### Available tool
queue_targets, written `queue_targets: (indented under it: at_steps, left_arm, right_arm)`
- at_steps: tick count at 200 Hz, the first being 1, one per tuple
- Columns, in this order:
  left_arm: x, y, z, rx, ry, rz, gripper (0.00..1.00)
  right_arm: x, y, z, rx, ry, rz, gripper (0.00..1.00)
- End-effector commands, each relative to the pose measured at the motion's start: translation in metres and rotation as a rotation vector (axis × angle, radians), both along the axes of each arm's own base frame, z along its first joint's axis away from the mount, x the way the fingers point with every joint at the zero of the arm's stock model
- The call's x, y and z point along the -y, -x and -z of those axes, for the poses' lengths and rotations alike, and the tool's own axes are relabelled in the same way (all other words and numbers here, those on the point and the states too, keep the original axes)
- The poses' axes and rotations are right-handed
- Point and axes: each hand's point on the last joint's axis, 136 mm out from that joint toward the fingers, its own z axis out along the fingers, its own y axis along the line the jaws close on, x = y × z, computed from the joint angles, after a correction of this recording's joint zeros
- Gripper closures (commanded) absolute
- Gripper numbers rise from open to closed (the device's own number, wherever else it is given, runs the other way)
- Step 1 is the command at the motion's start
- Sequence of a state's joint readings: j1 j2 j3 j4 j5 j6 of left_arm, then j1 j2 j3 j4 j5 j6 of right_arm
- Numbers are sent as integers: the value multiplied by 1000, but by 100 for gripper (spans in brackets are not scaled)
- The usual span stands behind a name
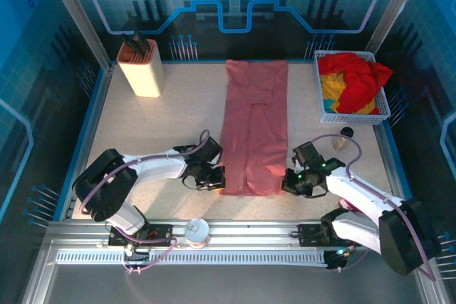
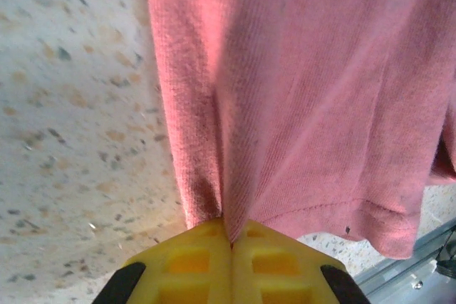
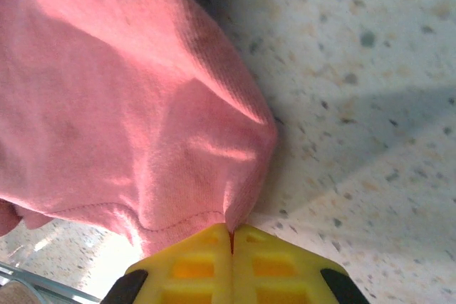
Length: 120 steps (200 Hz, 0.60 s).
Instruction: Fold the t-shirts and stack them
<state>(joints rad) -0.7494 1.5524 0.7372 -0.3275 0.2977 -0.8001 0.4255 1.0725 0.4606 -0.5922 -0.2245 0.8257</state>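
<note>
Speckled pale tabletop [image 1: 142,140], centre of frame: long dusty salmon-pink knit t-shirt [image 1: 254,126] laid flat as a lengthwise strip.
Soft, light and limp, likely to sag and drag when lifted; best taken by the lower hem corners. Red and yellow t-shirts [image 1: 353,83] heaped upper right. Left tool [image 2: 229,236] and right tool [image 3: 231,236] pinched tight on those corners.

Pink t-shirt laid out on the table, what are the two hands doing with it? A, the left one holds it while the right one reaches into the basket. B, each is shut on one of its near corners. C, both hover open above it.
B: the left hand and the right hand are each closed on a near corner of the pink t-shirt, with cloth pinched where their tips meet.
</note>
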Motion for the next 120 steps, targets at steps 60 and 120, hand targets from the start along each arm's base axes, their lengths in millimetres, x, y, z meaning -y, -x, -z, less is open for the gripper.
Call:
queue_targets:
  at_steps: [60, 120]
  left_arm:
    - [-6, 67, -4, -72, -49, -14, 100]
    - [3, 59, -51, 38, -5, -37, 100]
  right_arm:
    - [27, 49, -12, -83, 60, 79, 100]
    - [17, 41, -48, 3, -31, 99, 100]
